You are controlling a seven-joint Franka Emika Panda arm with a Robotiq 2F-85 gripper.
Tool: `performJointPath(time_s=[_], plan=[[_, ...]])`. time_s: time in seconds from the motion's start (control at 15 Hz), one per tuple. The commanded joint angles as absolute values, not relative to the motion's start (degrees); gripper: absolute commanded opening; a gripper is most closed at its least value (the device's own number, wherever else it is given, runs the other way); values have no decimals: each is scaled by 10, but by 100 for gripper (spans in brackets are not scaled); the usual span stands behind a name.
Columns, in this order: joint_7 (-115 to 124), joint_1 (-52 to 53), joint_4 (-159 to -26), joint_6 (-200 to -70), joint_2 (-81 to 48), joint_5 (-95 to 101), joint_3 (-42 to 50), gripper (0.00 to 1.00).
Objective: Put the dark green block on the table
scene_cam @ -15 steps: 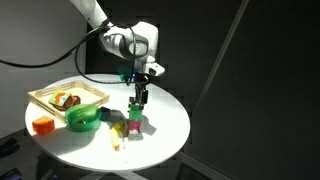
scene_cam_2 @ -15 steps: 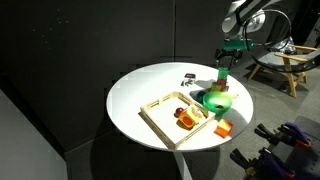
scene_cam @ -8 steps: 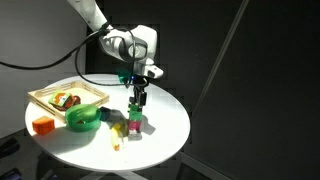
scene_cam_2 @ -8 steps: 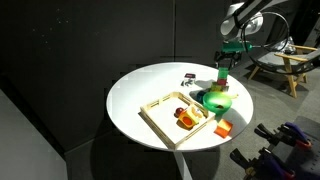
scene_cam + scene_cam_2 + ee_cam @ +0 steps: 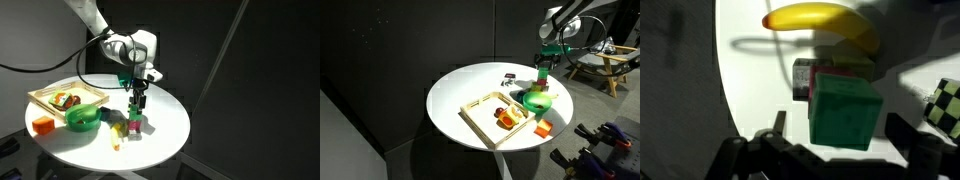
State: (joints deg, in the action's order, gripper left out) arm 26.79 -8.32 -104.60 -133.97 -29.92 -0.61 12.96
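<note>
The dark green block (image 5: 845, 112) sits on top of a magenta cube (image 5: 816, 74), stacked on the round white table (image 5: 165, 135). In the wrist view my gripper (image 5: 838, 135) is open, with a finger on each side of the green block and a gap on both sides. In both exterior views the gripper (image 5: 138, 103) (image 5: 542, 70) hangs straight down just above the stack, with the green block (image 5: 135, 115) under its fingertips.
A yellow banana (image 5: 825, 22) lies beyond the stack, and a black-and-yellow-green checkered cube (image 5: 945, 105) stands beside it. A bright green bowl (image 5: 84, 119), a wooden tray (image 5: 66, 99) with food items and an orange block (image 5: 42, 125) share the table. The table edge is close to the stack.
The arm has shifted very slightly, with the gripper still above the stack. The blocks have not moved.
</note>
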Motion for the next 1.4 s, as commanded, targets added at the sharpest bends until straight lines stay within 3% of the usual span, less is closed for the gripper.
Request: performJointPath(time_s=[0.0,0.93,1.0,1.07,1.33], plan=[[266,-82,-1027,-1330,-310,-17,132,100],[265,-83,-1022,-1330,-323,-16,133,100],[264,-83,-1022,-1331,-324,-16,132,75],[264,-83,-1022,-1331,-324,-17,132,74],[259,-82,-1022,-1328,-322,-14,131,42]])
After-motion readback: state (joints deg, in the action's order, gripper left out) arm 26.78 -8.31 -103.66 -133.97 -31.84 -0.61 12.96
